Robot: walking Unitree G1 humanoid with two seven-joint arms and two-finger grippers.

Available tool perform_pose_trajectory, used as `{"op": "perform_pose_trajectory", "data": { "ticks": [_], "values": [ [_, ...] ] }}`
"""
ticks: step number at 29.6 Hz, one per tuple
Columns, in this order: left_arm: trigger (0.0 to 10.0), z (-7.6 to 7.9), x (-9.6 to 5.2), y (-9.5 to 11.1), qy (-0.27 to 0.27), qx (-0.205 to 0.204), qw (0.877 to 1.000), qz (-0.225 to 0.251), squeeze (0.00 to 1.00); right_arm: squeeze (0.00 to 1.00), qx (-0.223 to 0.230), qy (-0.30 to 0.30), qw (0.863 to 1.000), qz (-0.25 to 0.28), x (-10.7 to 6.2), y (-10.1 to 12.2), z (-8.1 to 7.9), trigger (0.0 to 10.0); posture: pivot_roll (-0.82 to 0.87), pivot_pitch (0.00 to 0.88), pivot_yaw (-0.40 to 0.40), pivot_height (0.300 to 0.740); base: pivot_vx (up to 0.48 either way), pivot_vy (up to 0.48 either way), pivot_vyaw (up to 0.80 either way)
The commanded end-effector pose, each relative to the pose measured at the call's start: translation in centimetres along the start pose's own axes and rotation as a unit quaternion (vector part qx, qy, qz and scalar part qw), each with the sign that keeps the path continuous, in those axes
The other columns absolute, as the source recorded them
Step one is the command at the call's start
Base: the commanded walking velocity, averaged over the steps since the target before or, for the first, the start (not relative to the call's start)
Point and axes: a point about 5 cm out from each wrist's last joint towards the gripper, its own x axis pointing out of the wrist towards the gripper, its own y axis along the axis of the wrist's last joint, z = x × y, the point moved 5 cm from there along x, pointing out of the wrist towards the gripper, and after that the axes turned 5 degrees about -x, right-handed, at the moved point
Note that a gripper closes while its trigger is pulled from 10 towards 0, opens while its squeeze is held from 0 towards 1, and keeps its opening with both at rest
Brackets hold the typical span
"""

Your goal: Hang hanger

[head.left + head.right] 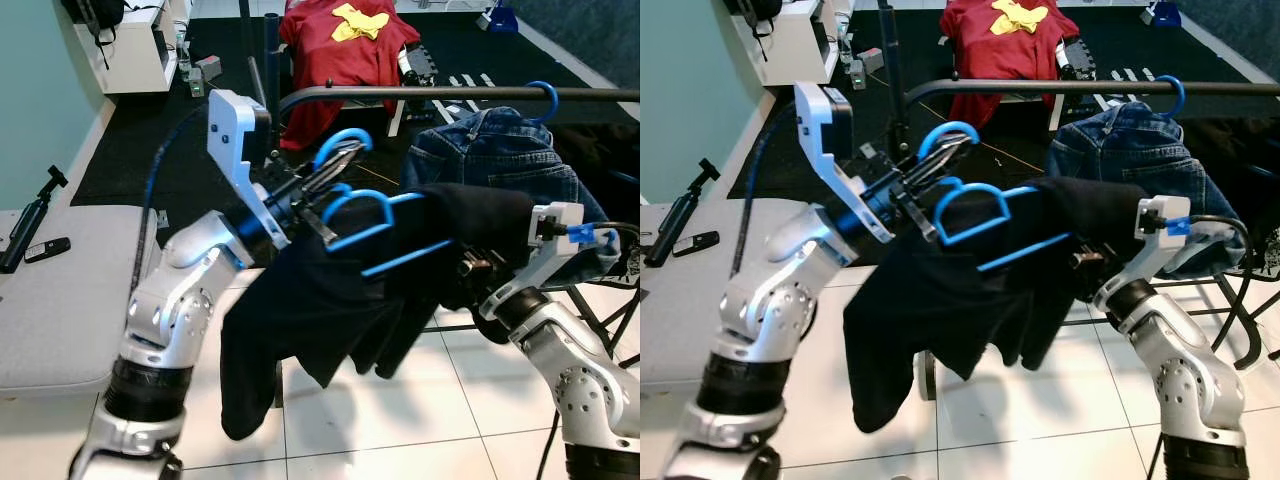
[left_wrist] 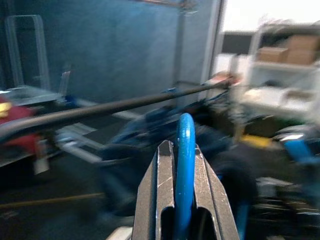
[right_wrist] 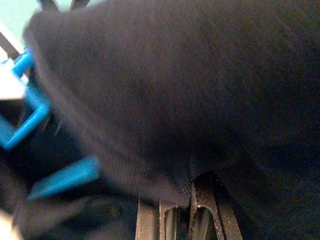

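Left end effector point(image 1: 335, 165) pinches the stiff blue hanger point(image 1: 375, 235) by its hook mid-frame, right end effector point(image 1: 1085, 262) clenched on the floppy black garment point(image 1: 330, 300), so keep holding the rigid hook.

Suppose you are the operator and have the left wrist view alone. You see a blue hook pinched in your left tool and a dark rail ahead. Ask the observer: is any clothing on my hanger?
Observer: Yes. A black garment is draped over the hanger and sags well below it.
Operator: And my other arm?
Observer: The right tool is pushed in under the garment's far end.
Operator: What already hangs up there?
Observer: A denim jacket hangs from the rail, to the right of your hanger.
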Motion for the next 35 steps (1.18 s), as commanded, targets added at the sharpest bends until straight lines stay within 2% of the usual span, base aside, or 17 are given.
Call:
{"op": "perform_pose_trajectory", "data": {
  "ticks": [1, 3, 6, 10, 13, 15, 17, 18, 19, 20, 21, 22, 24, 27, 29, 30, 35],
  "values": [
    [10.0, -2.4, -0.8, -0.2, 0.051, 0.039, 0.998, -0.015, 0.0, 0.0, -0.012, 0.026, 1.0, -0.002, -0.2, 0.4, -1.0, 0.0, -0.08, 0.18, 0.01, 0.74, 0.0, 0.0, 0.0],
    [10.0, -3.7, -1.1, 0.0, 0.077, 0.06, 0.995, -0.017, 0.0, 0.0, -0.021, 0.03, 0.999, -0.028, -0.3, -0.5, -1.2, 0.0, -0.08, 0.179, 0.007, 0.74, 0.0, 0.0, 0.0],
    [10.0, -4.7, -1.3, 0.4, 0.1, 0.068, 0.993, -0.011, 0.0, 0.0, -0.024, 0.03, 0.998, -0.043, -0.3, -1.1, -1.2, 0.0, -0.08, 0.18, 0.005, 0.74, 0.0, 0.0, 0.0],
    [10.0, -5.3, -1.5, 0.6, 0.119, 0.077, 0.99, -0.003, 0.0, 0.0, -0.031, 0.038, 0.997, -0.062, -0.3, -1.7, -1.5, 0.0, -0.09, 0.184, 0.0, 0.74, 0.0, 0.0, 0.0],
    [10.0, -4.6, -1.4, 0.6, 0.097, 0.063, 0.993, 0.007, 0.0, 0.0, -0.03, 0.036, 0.997, -0.056, -0.3, -1.5, -1.4, 0.0, -0.09, 0.185, 0.0, 0.74, 0.0, 0.0, 0.0],
    [10.0, -3.2, -1.3, 0.7, 0.051, 0.052, 0.997, 0.013, 0.0, 0.0, -0.028, 0.025, 0.999, -0.039, -0.2, -0.8, -1.1, 0.0, -0.09, 0.188, 0.0, 0.74, 0.0, 0.0, 0.0],
    [10.0, -3.2, -1.3, 0.7, 0.051, 0.052, 0.997, 0.013, 0.0, 0.0, -0.028, 0.025, 0.999, -0.039, -0.2, -0.8, -1.1, 0.0, -0.09, 0.188, 0.0, 0.74, 0.0, 0.0, 0.0],
    [10.0, -2.2, -1.4, 0.8, 0.015, 0.046, 0.999, 0.015, 0.0, 0.0, -0.029, 0.004, 0.999, -0.025, -0.1, -0.1, -0.4, 0.0, -0.09, 0.189, 0.0, 0.74, 0.0, 0.0, 0.0],
    [10.0, -2.2, -1.4, 0.8, 0.015, 0.046, 0.999, 0.015, 0.0, 0.0, -0.029, 0.004, 0.999, -0.025, -0.1, -0.1, -0.4, 0.0, -0.09, 0.189, 0.0, 0.74, 0.0, 0.0, 0.0],
    [10.0, -1.2, -1.6, 0.9, -0.028, 0.042, 0.999, 0.014, 0.0, 0.0, -0.028, -0.027, 0.999, -0.007, -0.1, 0.7, 0.8, 0.0, -0.09, 0.19, 0.001, 0.74, 0.0, 0.0, 0.0],
    [10.0, -1.2, -1.6, 0.9, -0.028, 0.042, 0.999, 0.014, 0.0, 0.0, -0.028, -0.027, 0.999, -0.007, -0.1, 0.7, 0.8, 0.0, -0.09, 0.19, 0.001, 0.74, 0.0, 0.0, 0.0],
    [10.0, -0.2, -2.2, 1.0, -0.076, 0.043, 0.996, 0.007, 0.0, 0.0, -0.028, -0.065, 0.997, 0.013, -0.3, 1.7, 2.3, 0.0, -0.09, 0.19, 0.002, 0.74, 0.0, 0.0, 0.0],
    [10.0, -0.2, -2.2, 1.0, -0.076, 0.043, 0.996, 0.007, 0.0, 0.0, -0.028, -0.065, 0.997, 0.013, -0.3, 1.7, 2.3, 0.0, -0.09, 0.19, 0.002, 0.74, 0.0, 0.0, 0.0],
    [10.0, 1.2, -4.9, 1.7, -0.193, 0.034, 0.98, -0.03, 0.0, 0.0, -0.023, -0.16, 0.986, 0.052, -1.6, 3.6, 5.9, 0.0, -0.09, 0.191, 0.002, 0.74, 0.0, 0.0, 0.0],
    [10.0, 1.2, -4.9, 1.7, -0.193, 0.034, 0.98, -0.03, 0.0, 0.0, -0.023, -0.16, 0.986, 0.052, -1.6, 3.6, 5.9, 0.0, -0.09, 0.191, 0.002, 0.74, 0.0, 0.0, 0.0],
    [10.0, 1.4, -5.6, 1.7, -0.215, 0.033, 0.975, -0.046, 0.0, 0.0, -0.022, -0.175, 0.983, 0.056, -1.9, 3.8, 6.5, 0.0, -0.09, 0.191, 0.001, 0.74, 0.0, 0.0, 0.0],
    [10.0, 1.3, -6.9, 2.0, -0.245, 0.031, 0.967, -0.063, 0.0, 0.0, -0.023, -0.193, 0.979, 0.057, -2.2, 3.9, 7.2, 0.0, -0.09, 0.191, -0.002, 0.74, 0.0, 0.0, 0.0]
  ]
}}
